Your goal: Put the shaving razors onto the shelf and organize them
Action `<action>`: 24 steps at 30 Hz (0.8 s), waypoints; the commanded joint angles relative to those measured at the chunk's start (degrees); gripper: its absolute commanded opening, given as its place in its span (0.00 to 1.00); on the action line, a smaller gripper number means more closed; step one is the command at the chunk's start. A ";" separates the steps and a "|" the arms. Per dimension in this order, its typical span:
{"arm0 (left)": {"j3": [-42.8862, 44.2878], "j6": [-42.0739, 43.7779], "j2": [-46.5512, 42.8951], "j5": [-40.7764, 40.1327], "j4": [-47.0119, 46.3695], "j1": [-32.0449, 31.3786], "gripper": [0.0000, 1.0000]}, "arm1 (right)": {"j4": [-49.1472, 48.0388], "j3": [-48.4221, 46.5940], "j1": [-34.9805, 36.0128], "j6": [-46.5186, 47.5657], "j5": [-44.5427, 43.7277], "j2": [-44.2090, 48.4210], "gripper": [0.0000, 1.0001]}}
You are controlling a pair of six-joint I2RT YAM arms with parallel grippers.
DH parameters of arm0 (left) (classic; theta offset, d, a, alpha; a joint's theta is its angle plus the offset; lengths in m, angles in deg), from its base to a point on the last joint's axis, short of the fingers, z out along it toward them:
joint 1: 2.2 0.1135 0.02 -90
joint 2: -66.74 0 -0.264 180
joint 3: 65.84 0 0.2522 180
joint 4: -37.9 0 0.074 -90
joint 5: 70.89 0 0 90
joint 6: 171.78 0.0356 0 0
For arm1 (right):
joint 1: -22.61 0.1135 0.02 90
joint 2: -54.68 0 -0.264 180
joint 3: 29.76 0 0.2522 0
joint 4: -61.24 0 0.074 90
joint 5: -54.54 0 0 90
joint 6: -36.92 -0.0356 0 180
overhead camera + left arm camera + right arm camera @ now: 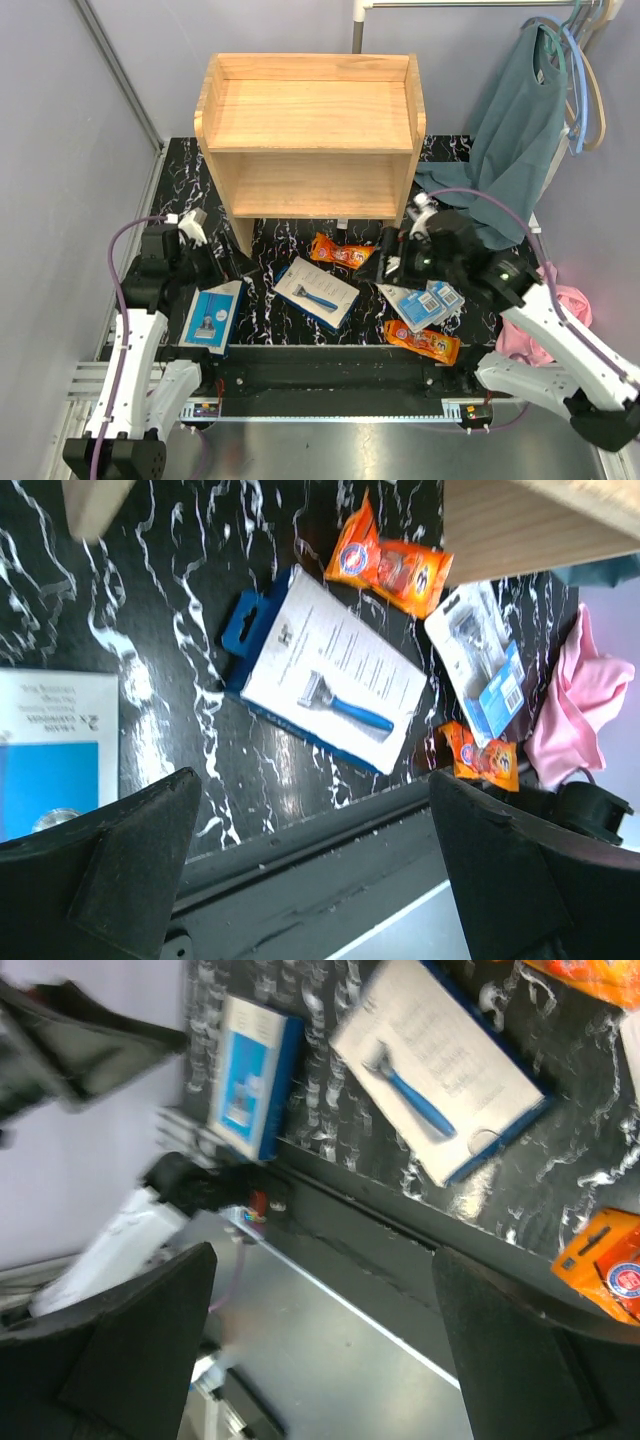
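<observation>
Both arms are over the near half of the black marbled table [185,170], and all six razor packs lie flat on it, on the near side of the wooden shelf [310,115].

The left gripper [318,880] has its fingers spread wide and nothing between them. The left razor box [214,316], white and blue, lies just to its near left, with its near end at the table's near edge. In the left wrist view this box shows beside the left finger.

The centre razor box [317,291], white with a blue razor pictured, lies between the two grippers with bare tabletop on each side.

The right gripper [320,1350] is also spread wide and holds nothing. In the overhead view it hangs just right of the far orange packet [342,253] and just beyond the blister packs [425,303]. These two clear packs on blue cards overlap each other. The near orange packet [422,342] lies close to the near edge, just in front of them.

The shelf's left leg [243,235] stands just beyond the left gripper. A teal garment [520,130] hangs at the far right, its hem down by the shelf's right side. A pink cloth [565,300] lies off the table's right edge.
</observation>
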 commanded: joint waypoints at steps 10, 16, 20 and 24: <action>-4.11 -3.32 -2.02 3.16 -2.03 -4.05 0.99 | -3.11 6.93 22.98 -14.44 -26.76 -10.33 1.00; -5.95 -11.58 -2.73 -1.40 -7.29 -14.15 0.99 | -1.53 7.73 23.07 -14.35 -31.77 -5.58 1.00; -6.84 -17.82 0.16 -7.63 -13.27 -26.26 0.99 | 4.25 7.38 22.98 -14.18 -33.00 -6.81 1.00; -5.00 -20.90 4.74 -10.55 -17.57 -32.88 0.99 | 9.28 7.90 22.98 -12.18 -34.58 -7.95 1.00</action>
